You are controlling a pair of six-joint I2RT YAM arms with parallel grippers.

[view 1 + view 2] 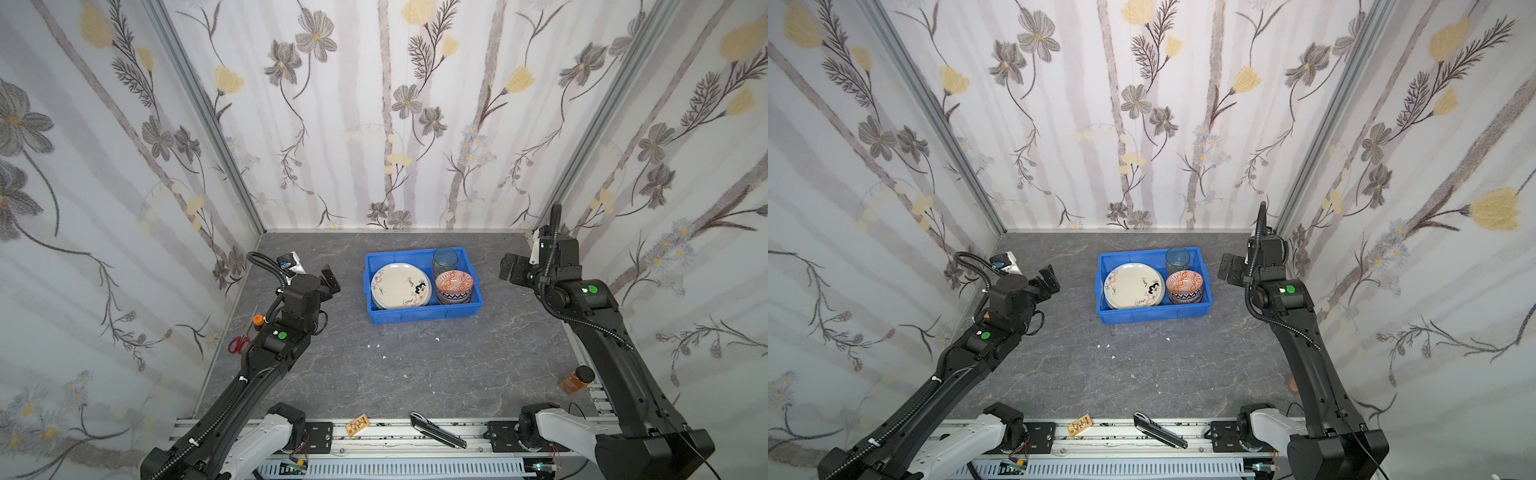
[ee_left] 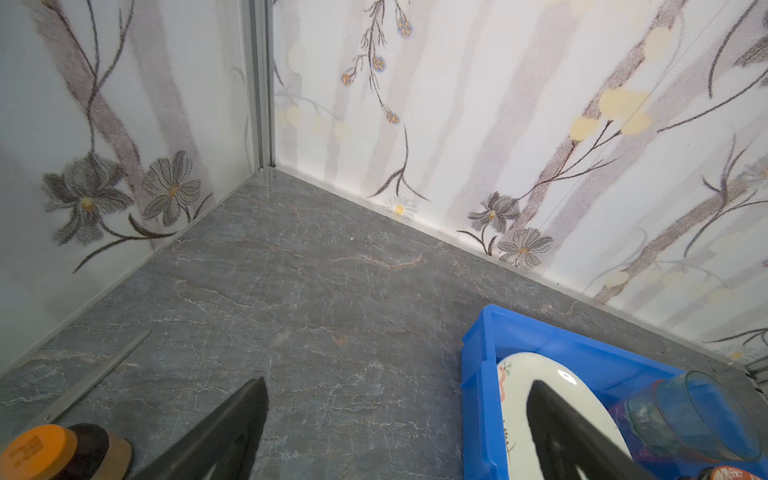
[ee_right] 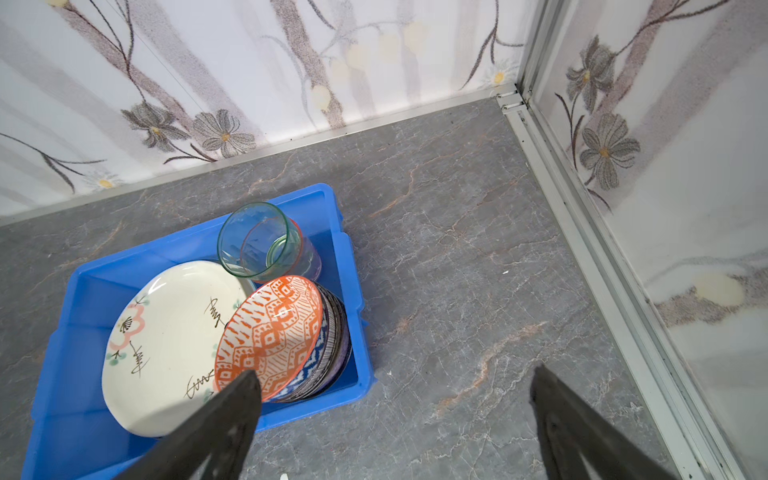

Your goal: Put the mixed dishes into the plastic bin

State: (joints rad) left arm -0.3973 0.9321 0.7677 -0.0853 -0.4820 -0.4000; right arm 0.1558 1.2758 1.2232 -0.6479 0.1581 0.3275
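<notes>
Dishes gathered in the blue bin, an arm off to each side.

The bright blue rectangular plastic bin (image 1: 424, 316), lipped at the rim, sits near the middle of the grey marbled table's (image 1: 374, 374) far edge, its long axis along that edge. At its left end a glossy cream round plate (image 1: 400, 286) with pink blossom and black script tops a stack of plates. At the right end an orange geometric-patterned bowl (image 1: 454, 282) nests on blue-white and dark striped bowls. A green translucent tumbler (image 1: 445, 258) stands upright in the bin's far right corner, a pink rim showing against it. The left fingers (image 2: 232, 432) and right fingers (image 3: 582, 432) are spread wide, holding nothing, clear of the bin.
</notes>
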